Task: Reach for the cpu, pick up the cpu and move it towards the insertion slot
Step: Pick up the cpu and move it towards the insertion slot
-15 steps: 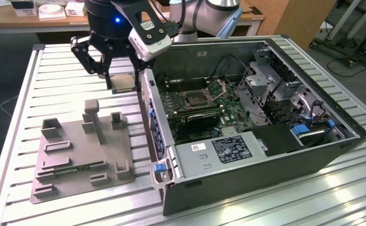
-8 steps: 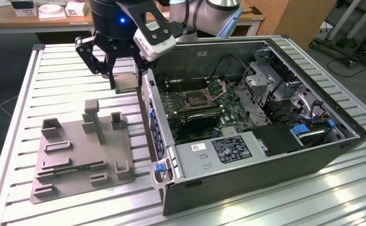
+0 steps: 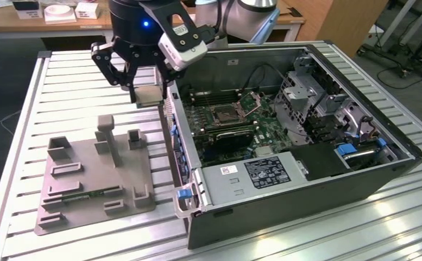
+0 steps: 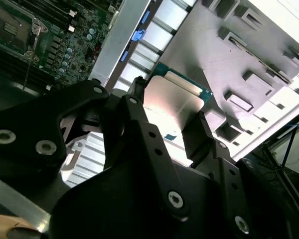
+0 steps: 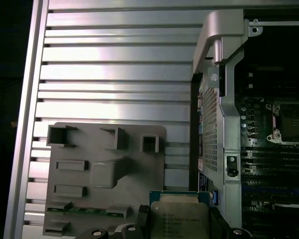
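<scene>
Overhead, the tool point(image 3: 147, 87) hangs above the ribbed aluminium worktop point(image 3: 73, 81), its black fingers point(image 4: 202, 134) closed on the cpu point(image 4: 177, 102), one chip, held clear of everything below. In the exterior view the cpu point(image 3: 150, 95) sits between the grey fixture plate point(image 3: 87, 179) and the open computer case point(image 3: 297, 141), just beside the case's near wall. In the first wrist view the cpu point(image 5: 182, 219) shows its silver top with a thin teal-green edge.

One case, lying on its side, lid off. Inside: green motherboard point(image 3: 232, 128), the insertion slot point(image 3: 227, 112) with silver frame and dark centre, its hinged lid point(image 3: 254, 99) raised, a black card point(image 3: 229, 141) just beside the socket, and a labelled silver power supply point(image 3: 258, 171).

One fixture plate, carrying several upright blocks and shallow pockets; a green strip point(image 3: 87, 197) lies in one pocket.
</scene>
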`<state>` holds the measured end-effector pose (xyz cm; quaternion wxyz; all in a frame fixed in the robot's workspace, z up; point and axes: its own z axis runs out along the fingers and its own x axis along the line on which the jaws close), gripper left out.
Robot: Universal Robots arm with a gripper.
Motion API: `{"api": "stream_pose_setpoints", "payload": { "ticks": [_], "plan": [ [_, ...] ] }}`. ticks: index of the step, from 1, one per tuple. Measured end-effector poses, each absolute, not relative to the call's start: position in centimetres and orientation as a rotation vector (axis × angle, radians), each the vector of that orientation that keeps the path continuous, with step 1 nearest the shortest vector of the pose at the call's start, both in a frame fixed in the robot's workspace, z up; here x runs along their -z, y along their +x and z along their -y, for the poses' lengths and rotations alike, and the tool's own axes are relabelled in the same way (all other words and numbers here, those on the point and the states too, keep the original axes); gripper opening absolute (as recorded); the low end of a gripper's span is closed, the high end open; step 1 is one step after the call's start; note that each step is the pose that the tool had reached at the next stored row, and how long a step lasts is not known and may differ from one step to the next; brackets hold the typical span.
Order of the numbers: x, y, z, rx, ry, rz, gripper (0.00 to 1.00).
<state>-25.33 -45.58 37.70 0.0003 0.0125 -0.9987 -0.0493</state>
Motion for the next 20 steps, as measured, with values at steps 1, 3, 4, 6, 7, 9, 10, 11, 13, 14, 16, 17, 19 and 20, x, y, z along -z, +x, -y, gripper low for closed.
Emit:
{"api": "stream_pose_setpoints", "payload": {
  "ticks": [1,3,4,6,7,9,10,11,13,14,16,17,19,20],
  "plan": [
    [-37.7,-25.2,45.6,0.155,0.039,3.137,0.55],
    [-37.7,-25.1,45.6,0.155,0.039,3.137,0.55],
    [-37.7,-25.1,45.6,0.155,0.039,3.137,0.55],
    [-37.7,-24.9,45.6,0.155,0.039,3.137,0.55],
    [-37.7,-24.9,45.6,0.155,0.039,3.137,0.55],
    [-37.7,-24.7,45.6,0.155,0.039,3.137,0.55],
    [-37.7,-24.6,45.6,0.155,0.039,3.137,0.55],
    [-37.7,-24.6,45.6,0.155,0.039,3.137,0.55],
    [-37.7,-24.4,45.6,0.155,0.039,3.137,0.55],
    [-37.7,-24.4,45.6,0.155,0.039,3.137,0.55],
    [-37.7,-24.2,45.6,0.155,0.039,3.137,0.55],
    [-37.7,-24.1,45.6,0.155,0.039,3.137,0.55],
    [-37.7,-24.0,45.6,0.155,0.039,3.137,0.55],
    [-37.7,-23.9,45.6,0.155,0.039,3.137,0.55]
  ]
}}
